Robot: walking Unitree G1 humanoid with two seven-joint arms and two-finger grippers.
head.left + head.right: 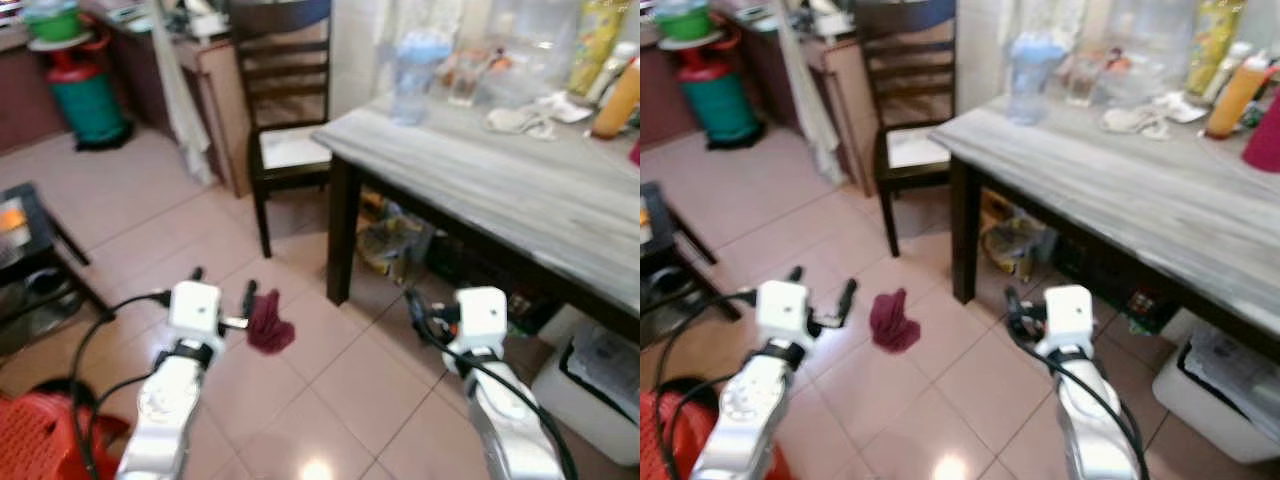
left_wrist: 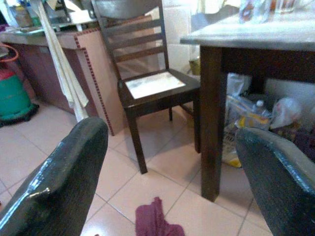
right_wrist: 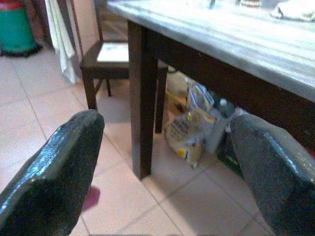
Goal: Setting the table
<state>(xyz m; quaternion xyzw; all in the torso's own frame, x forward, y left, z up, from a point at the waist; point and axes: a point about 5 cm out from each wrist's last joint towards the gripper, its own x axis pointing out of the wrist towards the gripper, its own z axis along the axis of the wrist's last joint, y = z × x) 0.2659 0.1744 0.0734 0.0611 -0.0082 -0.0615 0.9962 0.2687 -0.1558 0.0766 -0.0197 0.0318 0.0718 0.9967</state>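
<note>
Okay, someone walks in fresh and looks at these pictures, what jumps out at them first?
A dark red cloth lies crumpled on the pink tiled floor, just ahead of the open left gripper. To the right, a grey table carries bottles and glasses along its far edge, and a dark chair stands at its end.

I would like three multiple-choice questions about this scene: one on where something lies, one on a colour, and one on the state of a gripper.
1. Where is the cloth?
A. on the chair
B. on the floor tiles
C. on the table

2. What colour is the cloth?
A. dark red
B. white
C. blue

3. How are the fingers of the left gripper?
A. shut on the cloth
B. shut and empty
C. open and empty

Answers: 1 B, it lies on the tiles near the table leg. 2 A, it looks maroon in both eye views. 3 C, the left wrist view shows its fingers wide apart, the cloth beyond them.
</note>
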